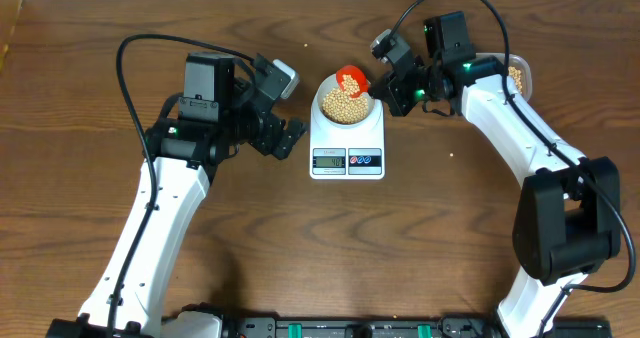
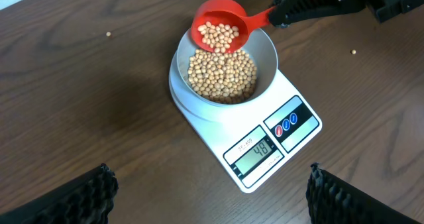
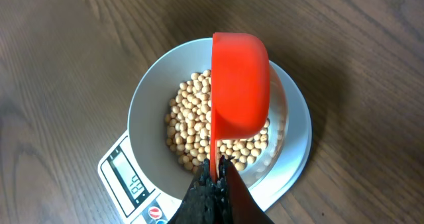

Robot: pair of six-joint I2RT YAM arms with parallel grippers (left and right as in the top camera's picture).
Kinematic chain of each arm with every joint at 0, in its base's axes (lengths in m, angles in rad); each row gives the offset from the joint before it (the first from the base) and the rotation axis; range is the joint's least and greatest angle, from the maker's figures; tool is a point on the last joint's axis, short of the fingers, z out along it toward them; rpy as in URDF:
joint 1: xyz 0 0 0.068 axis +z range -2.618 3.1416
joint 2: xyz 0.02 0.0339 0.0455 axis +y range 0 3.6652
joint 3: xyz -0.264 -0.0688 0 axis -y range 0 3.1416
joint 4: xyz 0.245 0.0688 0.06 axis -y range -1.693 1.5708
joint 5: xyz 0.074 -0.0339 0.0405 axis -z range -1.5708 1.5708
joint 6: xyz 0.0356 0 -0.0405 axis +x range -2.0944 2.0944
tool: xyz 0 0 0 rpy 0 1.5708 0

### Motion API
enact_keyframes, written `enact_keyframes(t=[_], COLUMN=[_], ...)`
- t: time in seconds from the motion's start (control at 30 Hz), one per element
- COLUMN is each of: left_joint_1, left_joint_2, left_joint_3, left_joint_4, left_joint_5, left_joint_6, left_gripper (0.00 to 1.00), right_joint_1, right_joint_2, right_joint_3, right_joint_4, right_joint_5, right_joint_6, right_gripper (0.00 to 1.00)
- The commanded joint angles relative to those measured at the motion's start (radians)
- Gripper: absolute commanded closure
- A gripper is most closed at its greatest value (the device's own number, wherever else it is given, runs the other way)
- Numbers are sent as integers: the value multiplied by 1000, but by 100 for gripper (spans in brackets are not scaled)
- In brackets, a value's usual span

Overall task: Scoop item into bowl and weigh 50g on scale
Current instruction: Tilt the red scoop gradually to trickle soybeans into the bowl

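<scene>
The white scale stands at the table's middle with the pale bowl on it, also seen in the left wrist view and the right wrist view. The bowl holds tan soybeans. The scale's display reads 48. My right gripper is shut on the handle of a red scoop, tilted over the bowl with some beans in it. My left gripper is open and empty, just left of the scale.
A clear tub of beans sits at the far right behind the right arm. Stray single beans lie on the wood.
</scene>
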Motion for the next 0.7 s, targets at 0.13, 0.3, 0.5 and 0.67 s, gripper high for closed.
enact_keyframes(t=[0.13, 0.3, 0.5, 0.67], left_joint_1=[2, 2, 2, 2], left_joint_2=[-2, -2, -2, -2], left_joint_3=[-4, -4, -4, -4], left_joint_4=[0, 0, 0, 0], left_joint_5=[13, 13, 13, 13], left_joint_6=[18, 18, 18, 18], left_gripper=[6, 6, 6, 6], right_joint_1=[8, 9, 15, 27], right_joint_2=[6, 6, 6, 6], right_joint_3=[0, 0, 0, 0], right_joint_4=[-2, -9, -21, -12], right_joint_5=[-6, -7, -14, 4], right_joint_6=[-40, -52, -50, -56], right_gripper=[99, 99, 99, 99])
